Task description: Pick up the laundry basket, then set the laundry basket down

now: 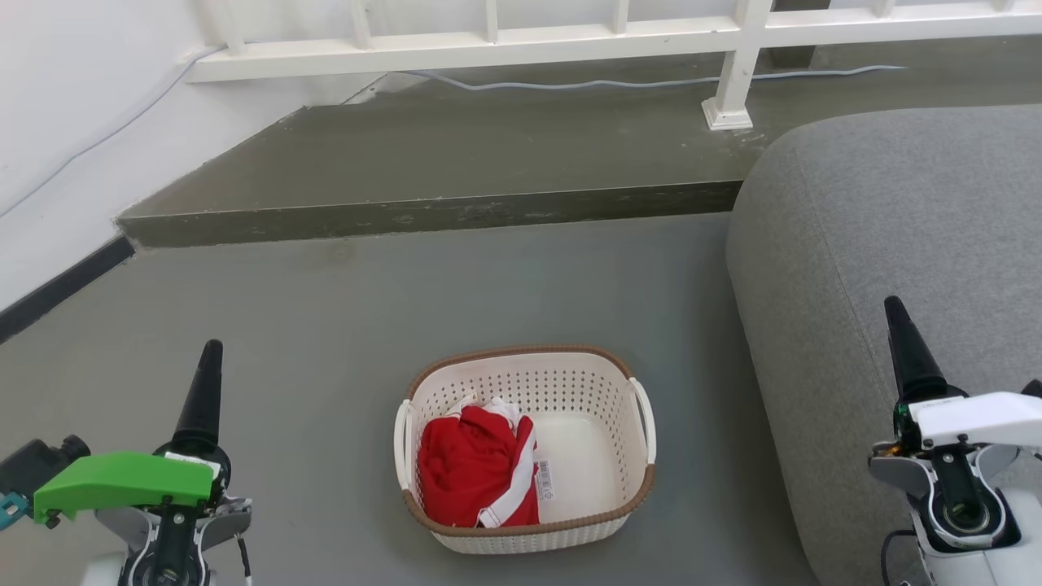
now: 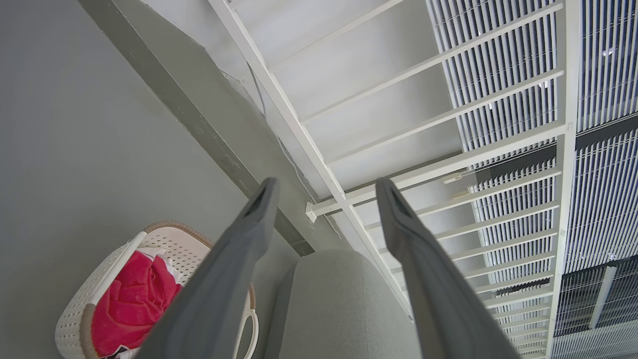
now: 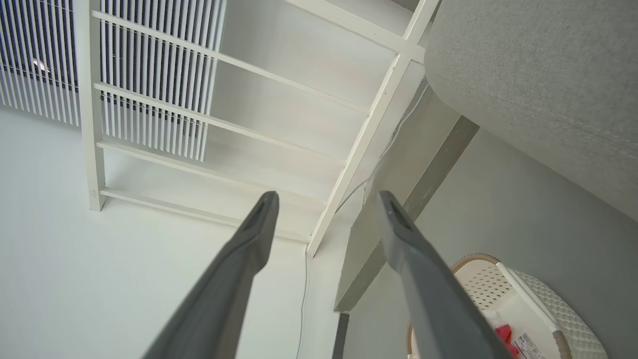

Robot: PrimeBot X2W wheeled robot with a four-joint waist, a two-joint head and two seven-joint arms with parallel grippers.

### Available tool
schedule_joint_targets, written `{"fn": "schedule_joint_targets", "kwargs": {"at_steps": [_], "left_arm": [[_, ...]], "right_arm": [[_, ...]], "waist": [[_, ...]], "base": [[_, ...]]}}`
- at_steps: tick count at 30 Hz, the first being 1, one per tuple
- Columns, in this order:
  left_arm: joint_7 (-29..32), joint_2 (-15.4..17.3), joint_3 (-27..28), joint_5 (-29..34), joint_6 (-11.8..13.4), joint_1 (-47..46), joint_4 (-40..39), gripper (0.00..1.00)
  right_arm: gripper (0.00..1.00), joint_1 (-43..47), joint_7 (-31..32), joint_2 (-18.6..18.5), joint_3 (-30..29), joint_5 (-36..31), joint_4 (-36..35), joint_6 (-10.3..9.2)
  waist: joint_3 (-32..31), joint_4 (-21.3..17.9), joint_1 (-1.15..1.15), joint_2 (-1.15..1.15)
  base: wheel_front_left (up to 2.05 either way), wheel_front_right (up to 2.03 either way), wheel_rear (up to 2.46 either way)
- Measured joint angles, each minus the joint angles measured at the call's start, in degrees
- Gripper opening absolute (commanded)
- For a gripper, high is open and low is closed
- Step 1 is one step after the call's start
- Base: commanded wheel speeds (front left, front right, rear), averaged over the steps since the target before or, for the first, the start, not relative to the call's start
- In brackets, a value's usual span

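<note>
The laundry basket [image 1: 590, 391] is cream-white and perforated, with a brown rim and white side handles. It stands on the grey floor at the centre of the head view, holding a red and white garment [image 1: 476, 468]. My left gripper [image 1: 210, 358] is at the lower left, well clear of the basket. My right gripper [image 1: 895, 313] is at the lower right, in front of the sofa. In the left wrist view my left gripper [image 2: 324, 192] is open and empty, the basket [image 2: 79, 314] at lower left. My right gripper [image 3: 326, 202] is open too, the basket [image 3: 548, 309] at lower right.
A grey sofa [image 1: 904, 220] fills the right side, close to the basket. A raised dark step [image 1: 440, 207] crosses the floor behind the basket, with a white railing [image 1: 488, 45] and a cable on it. A white wall [image 1: 73, 106] closes the left.
</note>
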Motion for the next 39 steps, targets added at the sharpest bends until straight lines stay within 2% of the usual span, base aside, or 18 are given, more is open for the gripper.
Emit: {"fn": "schedule_joint_targets", "kwargs": {"at_steps": [8,25,39], "left_arm": [[-1.4,1.9,-1.9,7.8,0.1,-0.1,-0.6,1.00],[-5.1,4.6,-7.6,27.4,5.1,-2.1,-2.5,1.00],[-8.0,4.8,-10.4,36.5,7.6,-2.1,-2.7,1.00]], "right_arm": [[1.00,-0.8,-1.2,-1.4,2.2,-7.7,-0.8,-1.52],[1.00,-2.0,-4.7,-3.7,8.1,-27.1,-2.6,-5.08],[1.00,-2.0,-7.8,-3.8,11.7,-38.2,-1.7,-7.06]], "waist": [[-0.2,0.1,0.00,0.00],[-0.4,0.3,0.00,0.00],[-0.4,0.4,0.00,0.00]], "base": [[0.00,0.00,0.00],[0.00,0.00,0.00],[0.00,0.00,0.00]]}}
